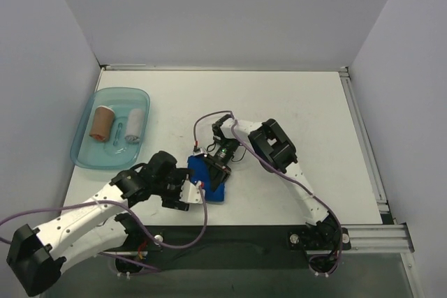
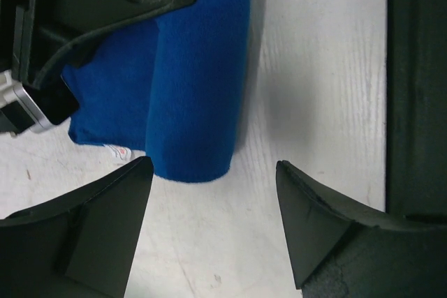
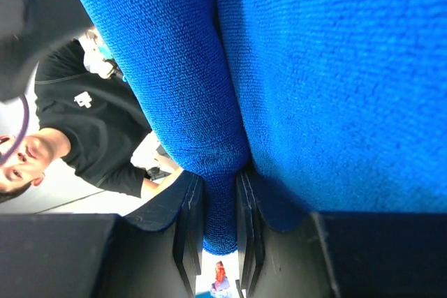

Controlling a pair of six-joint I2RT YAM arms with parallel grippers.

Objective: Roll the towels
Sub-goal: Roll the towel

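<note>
The royal-blue towel (image 1: 209,179) lies partly rolled near the table's front middle, between the two grippers. In the left wrist view its rolled part (image 2: 199,95) lies just beyond my open left gripper (image 2: 213,197), whose fingers (image 2: 105,207) do not touch it; a small white tag (image 2: 115,150) shows at its edge. My right gripper (image 3: 218,225) is shut on a fold of the blue towel (image 3: 223,200), which fills that view. In the top view the right gripper (image 1: 218,162) sits at the towel's far edge and the left gripper (image 1: 190,192) at its left.
A translucent light-blue tray (image 1: 84,151) at the left holds a rolled tan towel (image 1: 103,123) and a rolled white towel (image 1: 135,124). White walls stand at the back and sides. A black strip (image 1: 244,232) and a metal rail (image 1: 377,232) run along the front edge.
</note>
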